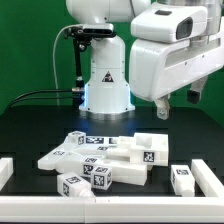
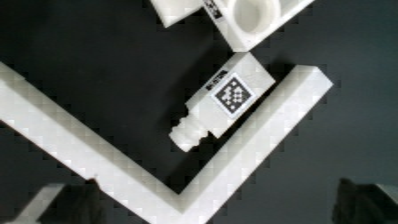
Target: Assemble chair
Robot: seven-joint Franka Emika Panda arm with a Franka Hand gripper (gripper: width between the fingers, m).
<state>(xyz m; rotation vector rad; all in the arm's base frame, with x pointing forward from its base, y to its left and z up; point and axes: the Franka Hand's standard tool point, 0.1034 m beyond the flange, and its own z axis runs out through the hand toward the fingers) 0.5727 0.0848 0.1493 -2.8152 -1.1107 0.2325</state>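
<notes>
The chair is in loose white tagged pieces. Most lie in a pile [image 1: 100,160] on the black table toward the front of the exterior view. Part of that pile [image 2: 231,15] shows in the wrist view. One short tagged leg piece [image 1: 183,178] lies apart, on the exterior view's right. In the wrist view this leg piece [image 2: 228,95] lies just inside the corner of the table's white border [image 2: 107,150]. My gripper [image 1: 180,102] hangs well above it, open. Nothing is between its dark fingertips [image 2: 63,205], and the gripper [image 2: 214,214] looks down on the border corner.
The arm's white base [image 1: 105,85] stands at the back middle with a black cable [image 1: 40,95] running off to the exterior view's left. The raised white border [image 1: 208,176] closes the table on both sides.
</notes>
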